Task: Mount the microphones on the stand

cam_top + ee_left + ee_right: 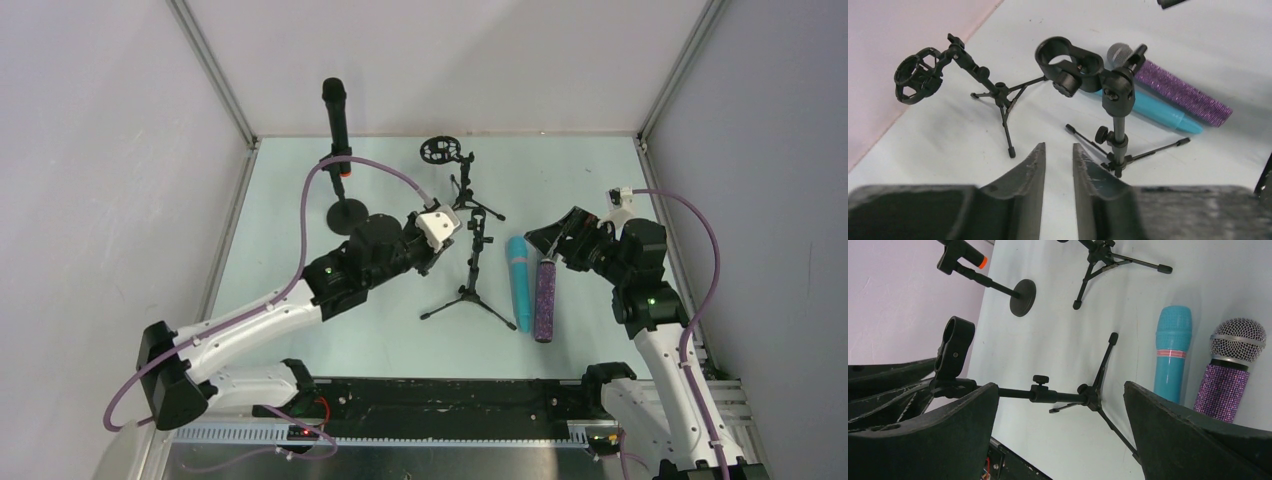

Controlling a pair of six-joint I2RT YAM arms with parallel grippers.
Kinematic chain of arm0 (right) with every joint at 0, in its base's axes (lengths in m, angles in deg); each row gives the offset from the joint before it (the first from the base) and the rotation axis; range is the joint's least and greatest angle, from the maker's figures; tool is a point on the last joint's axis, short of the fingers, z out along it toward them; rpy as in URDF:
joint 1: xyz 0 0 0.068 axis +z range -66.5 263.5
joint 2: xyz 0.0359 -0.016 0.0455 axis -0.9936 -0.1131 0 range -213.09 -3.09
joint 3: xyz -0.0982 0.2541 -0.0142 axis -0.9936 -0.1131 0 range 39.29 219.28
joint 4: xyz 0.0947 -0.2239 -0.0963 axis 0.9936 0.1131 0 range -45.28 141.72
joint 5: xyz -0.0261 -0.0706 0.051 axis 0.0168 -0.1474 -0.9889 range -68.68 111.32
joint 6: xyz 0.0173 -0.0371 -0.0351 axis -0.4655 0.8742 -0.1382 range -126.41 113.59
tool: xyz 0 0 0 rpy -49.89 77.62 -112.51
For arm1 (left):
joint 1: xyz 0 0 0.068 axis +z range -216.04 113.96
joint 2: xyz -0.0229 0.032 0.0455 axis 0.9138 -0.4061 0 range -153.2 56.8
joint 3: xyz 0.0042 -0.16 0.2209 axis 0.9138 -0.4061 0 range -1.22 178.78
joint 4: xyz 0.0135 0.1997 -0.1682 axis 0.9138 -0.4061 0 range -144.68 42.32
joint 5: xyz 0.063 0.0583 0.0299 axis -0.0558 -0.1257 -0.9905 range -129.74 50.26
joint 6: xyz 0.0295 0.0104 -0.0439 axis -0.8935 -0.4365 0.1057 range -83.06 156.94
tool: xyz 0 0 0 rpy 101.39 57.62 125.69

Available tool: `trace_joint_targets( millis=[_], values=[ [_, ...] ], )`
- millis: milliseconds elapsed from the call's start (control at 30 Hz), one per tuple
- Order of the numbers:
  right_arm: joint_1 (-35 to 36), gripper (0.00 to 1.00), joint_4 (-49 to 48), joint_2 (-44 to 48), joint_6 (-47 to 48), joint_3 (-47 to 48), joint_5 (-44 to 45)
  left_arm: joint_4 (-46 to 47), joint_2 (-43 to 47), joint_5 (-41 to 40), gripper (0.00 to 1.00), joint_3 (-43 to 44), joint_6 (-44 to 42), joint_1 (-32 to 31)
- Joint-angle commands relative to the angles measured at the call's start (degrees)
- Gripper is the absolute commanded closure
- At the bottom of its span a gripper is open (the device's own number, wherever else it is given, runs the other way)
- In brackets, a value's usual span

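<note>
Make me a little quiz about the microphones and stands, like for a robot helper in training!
1. True or false: the black microphone already sits in a stand.
2. What lies right beside the blue microphone? A: the purple microphone. B: a cup.
3. How many microphones lie flat on the table?
Key: 1 true; 2 A; 3 two.

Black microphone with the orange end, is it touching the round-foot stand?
Touching. The top view shows the black microphone clamped upright on top of the round-foot stand.
</note>
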Motion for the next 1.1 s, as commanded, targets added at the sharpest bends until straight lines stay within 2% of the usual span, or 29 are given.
trace_joint_targets(
  millis=[0, 33, 100, 133, 167, 200, 233, 433, 667, 967, 1067],
  values=[
    [-0.5, 0.01, -0.9, 0.0, 0.3, -0.2, -0.5, 3.2, 2.4, 5.0, 0.57, 0.2, -2.1, 1.5],
    [-0.5, 0.00, -0.9, 0.0, 0.3, -0.2, -0.5, 3.5, 2.5, 5.2, 0.54, 0.3, -1.3, 1.5],
    [-0.5, 0.01, -0.8, 0.0, 0.3, -0.2, -0.4, 4.3, 2.3, 5.2, 0.37, 0.8, 1.9, 1.6],
    [-0.6, 0.00, -0.9, 0.0, 0.3, -0.2, -0.4, 4.5, 2.2, 4.8, 0.23, 1.3, 4.9, 1.5],
    [-0.6, 0.00, -0.9, 0.0, 0.3, -0.2, -0.4, 4.6, 2.0, 4.7, 0.16, 1.6, 6.4, 1.6],
    [-0.6, 0.01, -0.9, 0.0, 0.3, -0.2, -0.5, 4.6, 1.9, 4.7, 0.05, 2.1, 8.7, 1.6],
    [-0.6, 0.00, -1.0, 0.0, 0.3, -0.2, -0.5, 4.6, 1.8, 4.7, 0.03, 2.3, 9.4, 1.6],
    [-0.6, 0.01, -0.8, 0.0, 0.7, -0.2, -0.5, 9.2, 1.9, 4.9, 0.00, 2.9, 16.8, 1.5],
    [-0.7, 0.01, -0.7, -0.1, 0.8, -0.2, -0.5, 12.3, 0.7, 4.7, 0.00, 4.7, 19.5, -1.0],
    [-0.6, 0.01, -0.6, -0.9, 0.9, -0.2, -0.6, 13.2, -5.5, -11.5, 0.00, 10.2, 24.7, -7.6],
    [-0.7, 0.00, -0.8, -1.1, 1.0, -0.3, -0.6, 11.9, -8.4, -20.9, 0.00, 13.1, 26.8, -10.9]
  ],
)
